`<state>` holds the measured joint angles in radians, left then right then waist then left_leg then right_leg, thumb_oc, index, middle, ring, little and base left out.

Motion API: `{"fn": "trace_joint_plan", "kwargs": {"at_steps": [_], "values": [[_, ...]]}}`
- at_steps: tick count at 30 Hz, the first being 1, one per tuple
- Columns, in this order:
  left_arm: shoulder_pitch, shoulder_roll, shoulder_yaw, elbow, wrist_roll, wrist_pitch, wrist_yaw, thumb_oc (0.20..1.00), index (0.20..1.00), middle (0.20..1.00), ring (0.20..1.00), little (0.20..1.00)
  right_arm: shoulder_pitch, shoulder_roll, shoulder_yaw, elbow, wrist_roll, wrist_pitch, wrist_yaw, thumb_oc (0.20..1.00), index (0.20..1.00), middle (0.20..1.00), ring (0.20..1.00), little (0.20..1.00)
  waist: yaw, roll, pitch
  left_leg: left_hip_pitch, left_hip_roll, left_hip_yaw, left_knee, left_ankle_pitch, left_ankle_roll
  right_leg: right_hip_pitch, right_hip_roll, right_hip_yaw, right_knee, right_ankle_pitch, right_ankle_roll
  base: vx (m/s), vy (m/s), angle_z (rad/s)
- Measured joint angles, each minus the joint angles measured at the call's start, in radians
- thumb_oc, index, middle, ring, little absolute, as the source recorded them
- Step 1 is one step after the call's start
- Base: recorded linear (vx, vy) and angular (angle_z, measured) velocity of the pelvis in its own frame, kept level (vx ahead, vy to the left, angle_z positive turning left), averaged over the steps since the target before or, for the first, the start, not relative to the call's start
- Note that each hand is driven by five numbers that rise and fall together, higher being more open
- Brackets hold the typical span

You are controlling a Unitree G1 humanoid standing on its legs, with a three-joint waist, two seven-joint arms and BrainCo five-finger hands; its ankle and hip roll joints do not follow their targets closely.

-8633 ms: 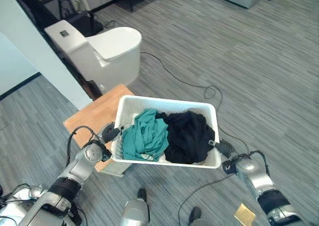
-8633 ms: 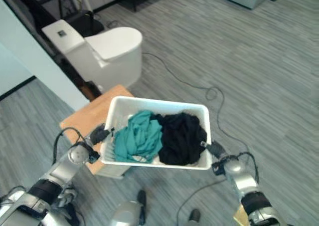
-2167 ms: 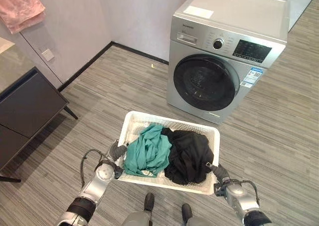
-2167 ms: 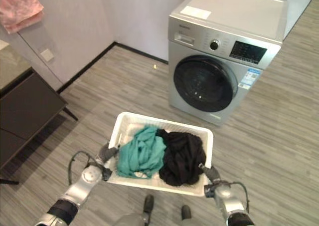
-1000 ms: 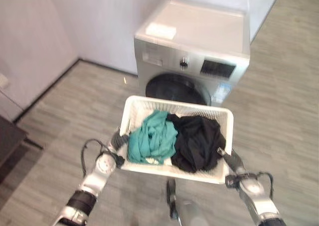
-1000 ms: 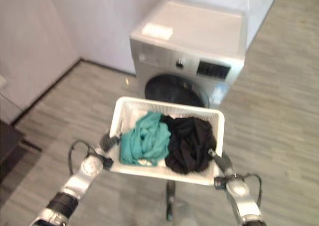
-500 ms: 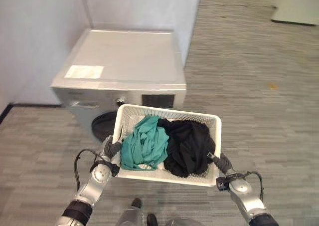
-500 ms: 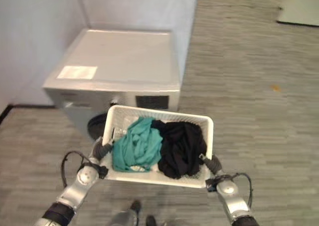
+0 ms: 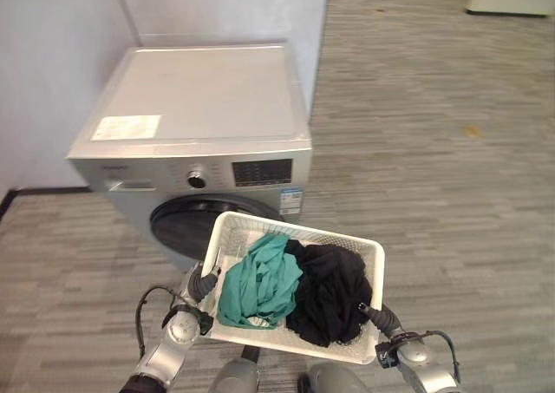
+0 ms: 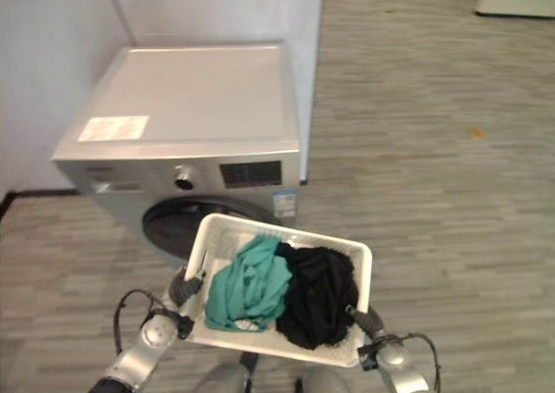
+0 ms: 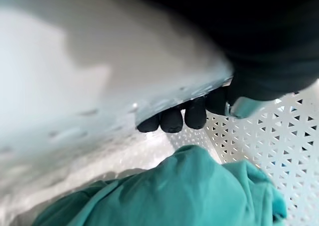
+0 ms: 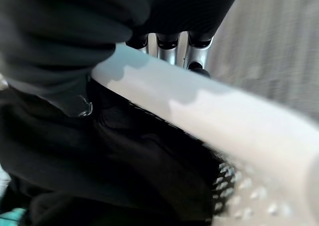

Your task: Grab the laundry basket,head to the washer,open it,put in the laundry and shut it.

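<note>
The white perforated plastic laundry basket [image 9: 295, 293] is gripped by left hand [image 9: 201, 283] and right hand [image 9: 373, 312] before the closed silver front-loading washer [image 9: 199, 141]; opening, loading and shutting remain.

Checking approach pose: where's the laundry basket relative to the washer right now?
In the left eye view the laundry basket is held off the floor directly in front of the washer, its far rim overlapping the closed door.

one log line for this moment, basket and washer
phase: at washer | laundry basket: held off floor, left hand and right hand on opposite rims | washer: door shut | laundry: teal, black, in basket
</note>
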<state>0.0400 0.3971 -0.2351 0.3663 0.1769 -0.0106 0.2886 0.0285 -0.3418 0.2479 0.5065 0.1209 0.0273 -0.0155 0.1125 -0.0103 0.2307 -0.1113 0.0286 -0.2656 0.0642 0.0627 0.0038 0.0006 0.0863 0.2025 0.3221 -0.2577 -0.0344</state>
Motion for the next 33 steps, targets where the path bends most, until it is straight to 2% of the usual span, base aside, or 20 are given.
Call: {"fn": "trace_joint_plan", "kwargs": {"at_steps": [3,5,7,12,16,17,18,19,20,21,22,23,25,26,27,29,30,31,32,33], "values": [[0.043,0.008,0.035,-0.082,0.021,-0.001,0.0,0.2,0.2,0.2,0.2,0.2,0.078,-0.052,-0.018,-0.199,-0.019,-0.001,0.002,0.2,0.2,0.2,0.2,0.2,0.009,-0.018,0.001,-0.033,0.021,-0.008,0.0,0.039,-0.025,-0.007,0.035,-0.031,-0.033,0.03,-0.026,-0.2,-0.112,0.34],[0.043,0.01,0.031,-0.169,0.029,-0.005,-0.002,0.2,0.2,0.2,0.2,0.2,0.109,-0.107,-0.056,-0.3,-0.019,-0.01,0.003,0.2,0.2,0.2,0.2,0.2,0.0,-0.017,0.005,-0.051,0.026,-0.034,-0.002,0.044,-0.038,-0.006,0.041,-0.073,-0.046,0.039,-0.034,-0.15,-0.036,0.54],[0.034,0.02,0.032,-0.243,0.03,-0.007,-0.002,0.2,0.2,0.2,0.2,0.2,0.109,-0.112,-0.107,-0.358,-0.018,-0.013,0.003,0.2,0.2,0.2,0.2,0.2,-0.017,-0.016,0.004,-0.05,0.024,-0.054,-0.01,0.049,-0.044,0.001,0.04,-0.093,-0.054,0.041,-0.033,-0.06,0.009,0.34],[-0.114,0.114,0.037,-0.398,0.04,-0.01,-0.024,0.2,0.2,0.2,0.2,0.2,0.083,-0.194,-0.19,-0.502,-0.017,-0.03,0.003,0.2,0.2,0.2,0.2,0.2,-0.03,0.009,-0.011,-0.045,0.002,-0.078,-0.032,0.062,-0.065,0.036,0.016,-0.127,-0.094,0.049,-0.015,-0.01,0.035,0.22],[-0.254,0.123,0.081,-0.438,0.067,-0.017,-0.023,0.2,0.2,0.2,0.2,0.2,0.032,-0.227,-0.26,-0.575,-0.013,-0.054,0.003,0.2,0.2,0.2,0.2,0.2,-0.039,0.011,-0.015,-0.049,-0.033,-0.079,-0.026,0.076,-0.084,0.062,-0.012,-0.139,-0.131,0.055,0.013,0.0,0.078,0.2],[-0.286,0.124,0.076,-0.44,0.068,-0.017,-0.024,0.2,0.2,0.2,0.2,0.2,0.023,-0.238,-0.277,-0.584,-0.008,-0.055,0.003,0.2,0.2,0.2,0.2,0.2,-0.041,0.009,-0.015,-0.052,-0.041,-0.065,-0.023,0.073,-0.089,0.074,-0.032,-0.152,-0.148,0.061,0.013,0.09,0.166,0.43],[-0.363,0.13,0.053,-0.44,0.07,-0.009,-0.033,0.2,0.2,0.2,0.2,0.2,0.018,-0.299,-0.29,-0.586,0.007,-0.053,0.003,0.2,0.2,0.2,0.2,0.2,-0.054,0.008,-0.014,-0.081,-0.04,0.011,-0.003,0.038,-0.072,0.101,-0.05,-0.183,-0.185,0.068,0.022,0.13,0.157,0.64],[-0.391,0.138,0.049,-0.441,0.07,-0.014,-0.035,0.2,0.2,0.2,0.2,0.2,0.01,-0.321,-0.293,-0.588,0.016,-0.053,0.003,0.2,0.2,0.2,0.2,0.2,-0.068,0.005,-0.015,-0.091,-0.033,0.064,0.013,0.029,-0.06,0.113,-0.058,-0.197,-0.197,0.07,0.024,0.19,0.219,0.58],[-0.421,0.153,0.049,-0.437,0.067,-0.016,-0.035,0.2,0.2,0.2,0.2,0.2,-0.028,-0.332,-0.292,-0.579,0.023,-0.048,0.003,0.2,0.2,0.2,0.2,0.2,-0.073,-0.008,-0.018,-0.089,-0.042,0.084,0.034,0.029,-0.056,0.125,-0.081,-0.199,-0.206,0.067,0.029,0.22,0.218,0.03],[-0.448,0.173,0.048,-0.417,0.065,-0.016,-0.035,0.2,0.2,0.2,0.2,0.2,-0.08,-0.331,-0.29,-0.557,0.024,-0.046,0.003,0.2,0.2,0.2,0.2,0.2,-0.065,-0.018,-0.026,-0.079,-0.058,0.089,0.044,0.033,-0.039,0.13,-0.096,-0.172,-0.204,0.06,0.047,0.29,0.325,-0.17],[-0.482,0.184,0.039,-0.392,0.057,-0.016,-0.034,0.2,0.2,0.2,0.2,0.2,-0.112,-0.334,-0.285,-0.538,0.024,-0.048,0.003,0.2,0.2,0.2,0.2,0.2,-0.069,-0.032,-0.034,-0.08,-0.082,0.09,0.059,0.025,-0.024,0.142,-0.118,-0.172,-0.212,0.053,0.063,0.21,0.26,-0.14],[-0.536,0.186,0.008,-0.345,0.053,-0.014,-0.034,0.2,0.2,0.2,0.2,0.2,-0.151,-0.351,-0.272,-0.501,0.024,-0.042,0.003,0.2,0.2,0.2,0.2,0.2,-0.068,-0.042,-0.039,-0.08,-0.107,0.092,0.079,0.005,-0.001,0.154,-0.136,-0.174,-0.208,0.047,0.073,0.23,0.258,0.12],[-0.622,0.186,-0.046,-0.251,0.025,-0.002,-0.036,0.2,0.2,0.2,0.2,0.2,-0.223,-0.372,-0.241,-0.429,0.024,-0.008,0.003,0.2,0.2,0.2,0.2,0.2,-0.068,-0.049,-0.042,-0.06,-0.135,0.099,0.086,-0.017,0.022,0.156,-0.159,-0.165,-0.165,0.039,0.09,0.2,0.224,0.1],[-0.665,0.185,-0.073,-0.193,0.017,0.0,-0.034,0.2,0.2,0.2,0.2,0.2,-0.265,-0.378,-0.219,-0.383,0.026,-0.004,0.003,0.2,0.2,0.2,0.2,0.2,-0.068,-0.051,-0.041,-0.047,-0.152,0.087,0.092,-0.036,0.034,0.138,-0.161,-0.139,-0.084,0.025,0.11,0.21,0.252,0.15],[-0.711,0.186,-0.114,-0.134,0.008,0.015,-0.031,0.2,0.2,0.2,0.2,0.2,-0.305,-0.383,-0.19,-0.33,0.033,0.013,0.002,0.2,0.2,0.2,0.2,0.2,-0.076,-0.039,-0.039,-0.03,-0.139,0.07,0.089,-0.026,0.039,0.074,-0.151,-0.119,0.076,0.012,0.127,0.19,0.216,0.23],[-0.723,0.193,-0.133,-0.118,-0.005,0.034,-0.034,0.2,0.2,0.2,0.2,0.2,-0.317,-0.381,-0.164,-0.304,0.054,0.016,0.002,0.2,0.2,0.2,0.2,0.2,-0.082,-0.053,-0.039,0.007,-0.157,0.058,0.081,-0.047,0.08,0.007,-0.157,-0.097,0.252,0.034,0.15,0.23,0.185,0.18],[-0.716,0.205,-0.134,-0.105,-0.023,0.047,-0.034,0.2,0.2,0.2,0.2,0.2,-0.343,-0.381,-0.141,-0.292,0.061,0.015,0.002,0.2,0.2,0.2,0.2,0.2,-0.085,-0.06,-0.04,0.023,-0.17,0.06,0.112,-0.078,0.112,-0.017,-0.159,-0.083,0.345,0.071,0.163,0.26,0.15,-0.09],[-0.714,0.218,-0.134,-0.102,-0.025,0.054,-0.034,0.2,0.2,0.2,0.2,0.2,-0.367,-0.381,-0.127,-0.281,0.062,0.013,0.002,0.2,0.2,0.2,0.2,0.2,-0.085,-0.062,-0.039,0.034,-0.172,0.066,0.115,-0.085,0.122,-0.035,-0.159,-0.077,0.387,0.087,0.165,0.29,0.115,-0.27],[-0.715,0.23,-0.133,-0.101,-0.047,0.066,-0.036,0.2,0.2,0.2,0.2,0.2,-0.405,-0.383,-0.109,-0.261,0.062,0.013,0.002,0.2,0.2,0.2,0.2,0.2,-0.086,-0.061,-0.035,0.057,-0.17,0.069,0.11,-0.096,0.14,-0.073,-0.166,-0.108,0.441,0.071,0.155,0.28,0.067,-0.23],[-0.719,0.228,-0.134,-0.101,-0.058,0.071,-0.036,0.2,0.2,0.2,0.2,0.2,-0.424,-0.387,-0.108,-0.247,0.062,0.014,0.001,0.2,0.2,0.2,0.2,0.2,-0.091,-0.051,-0.03,0.081,-0.161,0.058,0.1,-0.096,0.14,-0.089,-0.16,-0.154,0.41,0.041,0.143,0.3,0.03,0.03]]}}
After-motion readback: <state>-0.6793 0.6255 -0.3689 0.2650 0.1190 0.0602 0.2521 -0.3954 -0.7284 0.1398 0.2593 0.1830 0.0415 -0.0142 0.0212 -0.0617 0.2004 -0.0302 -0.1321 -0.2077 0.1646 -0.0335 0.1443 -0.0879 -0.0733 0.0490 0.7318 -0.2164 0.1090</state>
